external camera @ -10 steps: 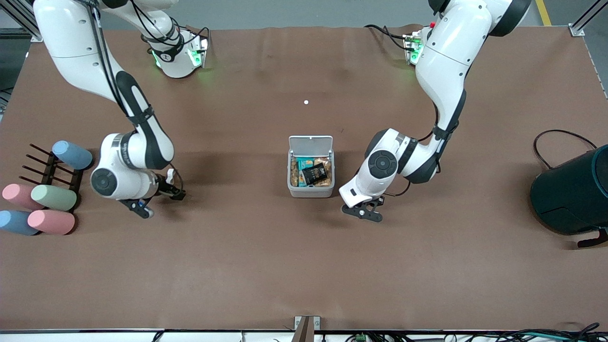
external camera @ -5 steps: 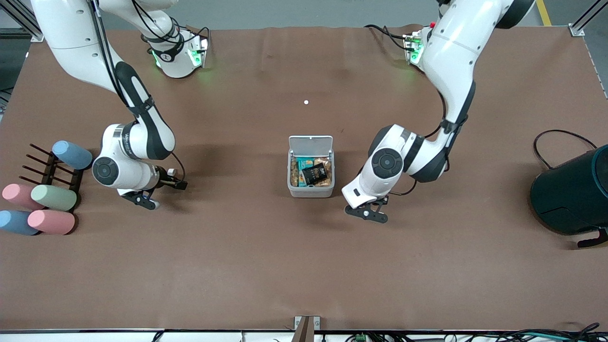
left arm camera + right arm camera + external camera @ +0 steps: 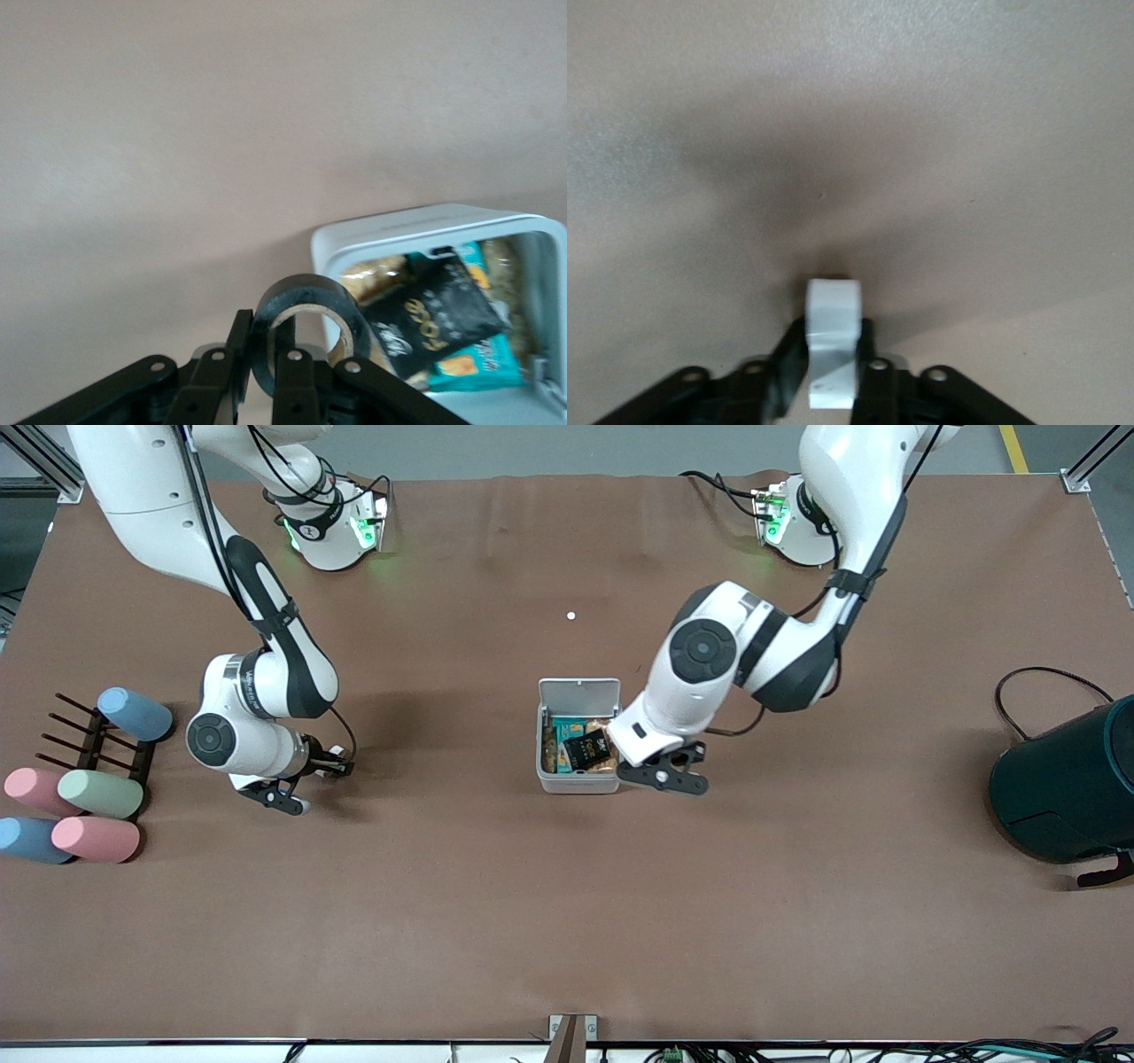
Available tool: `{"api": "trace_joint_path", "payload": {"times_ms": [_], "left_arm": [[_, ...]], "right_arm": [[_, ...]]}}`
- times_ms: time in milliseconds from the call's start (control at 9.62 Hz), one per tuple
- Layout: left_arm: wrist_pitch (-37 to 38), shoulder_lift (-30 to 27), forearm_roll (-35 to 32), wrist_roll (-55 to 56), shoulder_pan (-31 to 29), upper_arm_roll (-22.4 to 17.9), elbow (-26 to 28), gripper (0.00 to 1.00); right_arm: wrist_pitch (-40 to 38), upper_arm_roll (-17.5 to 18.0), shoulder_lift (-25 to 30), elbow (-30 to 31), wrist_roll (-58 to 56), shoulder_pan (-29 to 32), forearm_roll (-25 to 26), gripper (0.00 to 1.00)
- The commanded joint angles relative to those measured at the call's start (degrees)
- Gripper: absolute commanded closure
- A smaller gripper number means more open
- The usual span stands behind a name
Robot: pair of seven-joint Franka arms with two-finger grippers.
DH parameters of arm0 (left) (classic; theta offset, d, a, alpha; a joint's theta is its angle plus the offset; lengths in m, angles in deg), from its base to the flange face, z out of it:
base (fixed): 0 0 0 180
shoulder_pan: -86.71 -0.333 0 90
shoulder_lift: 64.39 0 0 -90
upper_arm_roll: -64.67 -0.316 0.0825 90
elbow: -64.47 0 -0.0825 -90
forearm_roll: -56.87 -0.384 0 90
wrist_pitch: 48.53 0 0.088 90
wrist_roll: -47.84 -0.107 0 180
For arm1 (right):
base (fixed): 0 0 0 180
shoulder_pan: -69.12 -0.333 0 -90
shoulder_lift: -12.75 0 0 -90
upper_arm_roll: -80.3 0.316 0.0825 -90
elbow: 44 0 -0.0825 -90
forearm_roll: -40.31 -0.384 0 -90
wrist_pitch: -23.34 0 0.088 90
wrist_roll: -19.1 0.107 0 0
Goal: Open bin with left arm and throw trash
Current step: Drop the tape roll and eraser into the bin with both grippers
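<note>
Bin (image 3: 579, 737) sits mid-table, lid (image 3: 580, 692) hinged up & open, w/ snack packets inside incl. a black packet (image 3: 587, 750). Left gripper (image 3: 663, 773) is now over the bin's corner toward the left arm's end; a sec ago it hung over bare table beside the bin, so it has swung in & up. Its fingers are clamped on a black tape roll (image 3: 304, 332), seen face-on in left wrist view w/ the bin just under it. Judgement: roll is nearly in drop position; needs a bit more travel over the opening before release. Right gripper (image 3: 276, 795) hangs low over the table near the rack of pastel cylinders (image 3: 80, 802), fingers pinching a white piece (image 3: 832, 341), having drifted only slightly; prob. waiting its turn.
</note>
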Motion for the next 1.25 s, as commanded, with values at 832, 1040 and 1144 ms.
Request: {"api": "trace_joint_path", "payload": {"times_ms": [832,1040,1144], "left_arm": [[-0.2,3.9,-2.1,6.2,2.4,0.1,-2.1,0.0],[2.4,1.1,-2.1,6.1,0.8,0.0,-2.1,0.0],[5.6,-2.3,-1.9,5.7,-2.8,0.1,-2.1,0.0]], "right_arm": [[-14.4,3.1,1.1,-28.6,51.7,-19.9,-9.0,1.0],[-12.3,3.0,-1.9,-30.8,53.2,-25.5,-13.0,1.0],[-8.6,3.1,-2.8,-30.7,55.0,-27.7,-13.0,1.0]]}}
